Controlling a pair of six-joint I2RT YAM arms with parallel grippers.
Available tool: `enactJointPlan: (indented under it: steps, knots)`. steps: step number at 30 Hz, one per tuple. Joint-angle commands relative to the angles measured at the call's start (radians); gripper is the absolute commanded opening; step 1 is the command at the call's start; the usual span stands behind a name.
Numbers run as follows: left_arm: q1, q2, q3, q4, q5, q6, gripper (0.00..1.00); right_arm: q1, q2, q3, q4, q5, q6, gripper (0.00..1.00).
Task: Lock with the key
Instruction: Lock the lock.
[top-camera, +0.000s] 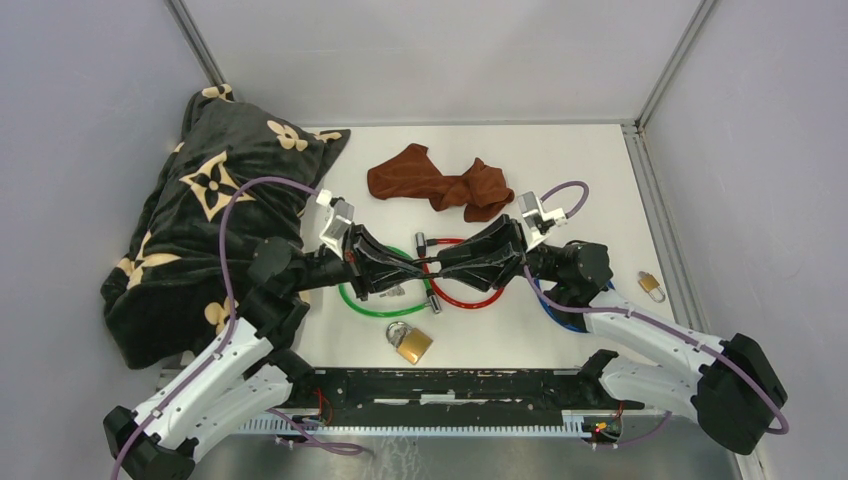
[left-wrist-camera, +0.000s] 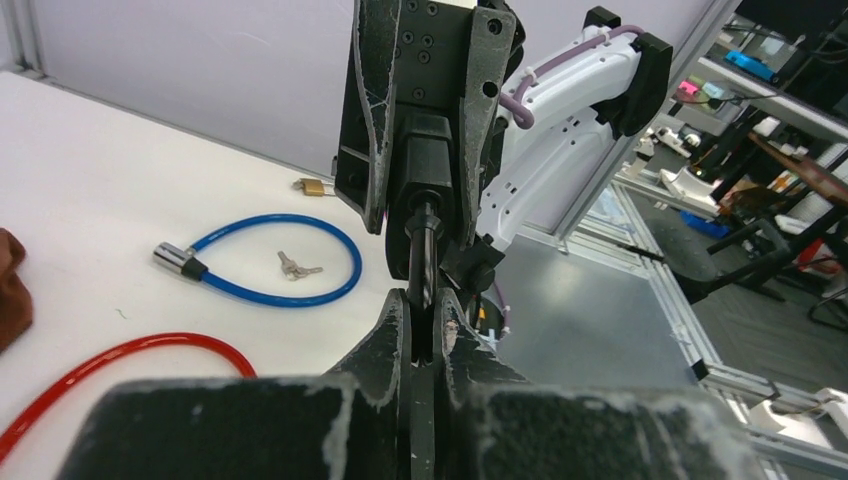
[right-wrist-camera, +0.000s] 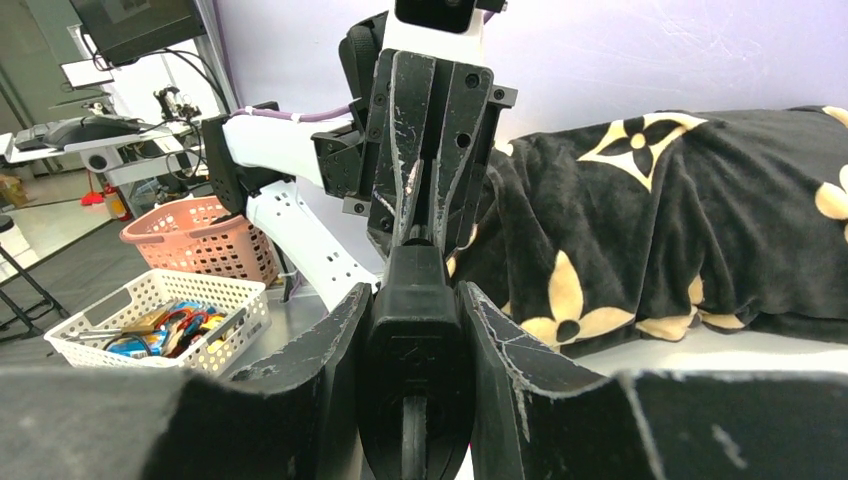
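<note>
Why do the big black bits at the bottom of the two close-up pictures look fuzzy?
Left wrist view: the left tool sits right against the lens, so it blurs, while the blue cable farther off looks sharp. Right wrist view: the same goes for the right tool, and the blanket is crisp. Top view: everything is evenly sharp.

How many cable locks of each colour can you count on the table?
green cable lock: 1
red cable lock: 1
blue cable lock: 1
Total: 3
</note>
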Motion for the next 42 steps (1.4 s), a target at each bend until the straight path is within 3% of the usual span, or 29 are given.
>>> enactJointPlan:
  steps: [1,6,12,17,26,32,37,42]
  knots:
    - [-0.002,0.020,0.073,0.016,-0.085,0.129,0.02,0.071,0.032,0.058,0.059,-0.088,0.003,0.00]
    - [-0.003,0.023,0.087,-0.018,-0.064,0.181,0.02,0.094,0.032,0.073,0.019,-0.089,-0.037,0.00]
    - [-0.002,0.004,0.101,-0.181,-0.044,0.363,0.02,0.097,0.047,0.095,0.131,-0.137,0.046,0.00]
    - [-0.003,-0.007,0.137,-0.298,-0.047,0.475,0.02,0.097,0.025,0.132,-0.030,-0.154,-0.056,0.00]
    - [-0.010,0.024,0.045,0.063,-0.026,0.196,0.02,0.153,0.073,0.122,0.007,-0.086,-0.082,0.00]
    - [-0.039,0.036,0.062,0.028,-0.006,0.230,0.02,0.153,0.097,0.115,-0.054,-0.054,-0.132,0.00]
    - [-0.038,0.038,0.130,-0.194,-0.069,0.334,0.02,0.152,0.133,0.108,-0.130,-0.039,-0.193,0.00]
    - [-0.034,0.040,0.150,-0.211,-0.060,0.301,0.02,0.153,0.190,0.108,-0.065,-0.052,-0.150,0.00]
